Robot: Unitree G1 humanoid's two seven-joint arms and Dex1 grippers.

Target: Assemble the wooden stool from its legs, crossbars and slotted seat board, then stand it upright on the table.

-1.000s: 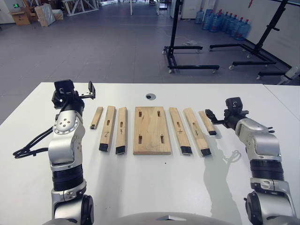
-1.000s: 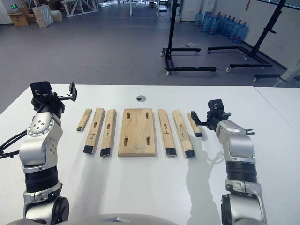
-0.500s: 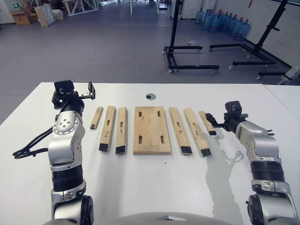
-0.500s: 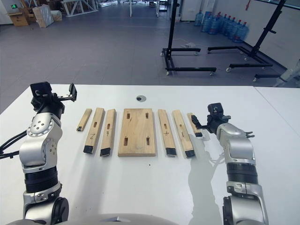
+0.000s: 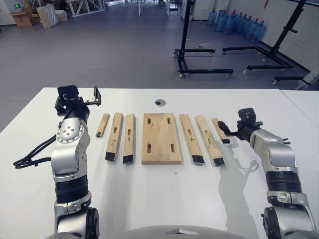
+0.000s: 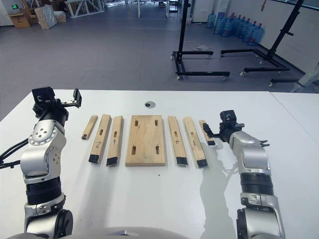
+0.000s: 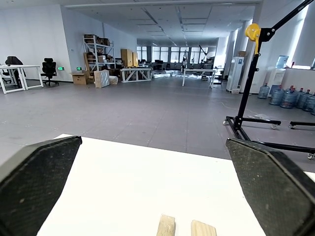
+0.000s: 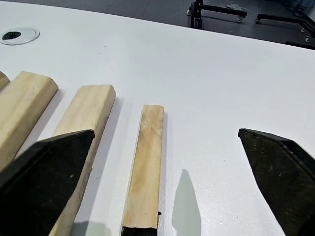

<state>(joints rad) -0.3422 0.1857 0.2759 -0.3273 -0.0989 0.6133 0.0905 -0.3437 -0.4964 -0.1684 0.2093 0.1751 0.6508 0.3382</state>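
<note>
Right tool [image 8: 166, 140] wide open, empty; short crossbar [image 8: 146, 167] lies just ahead, its long axis running between the open fingers. Left tool [image 7: 154, 142] also open, empty, well apart.

Both arms are the same build, chunky silver-grey metal shells on the left arm [image 5: 69, 154] and the right arm [image 5: 279, 162], broken up by black ribbed collars [image 5: 72, 189] at the joints. The left one has a round silver joint cap [image 5: 70, 133] ringed with tiny dark screws, plus a thick black cable [image 5: 31, 158] looping off toward 9 o'clock. A thin dark wire [image 5: 285, 140] pokes off the right one. Boxy black camera block [image 5: 67, 93] on each wrist. The left gripper [image 5: 96, 96] and right gripper [image 5: 222, 129] are matte black, with wedge-shaped fingers [image 7: 37, 189] faced in grainy pads [image 8: 47, 172].
</note>
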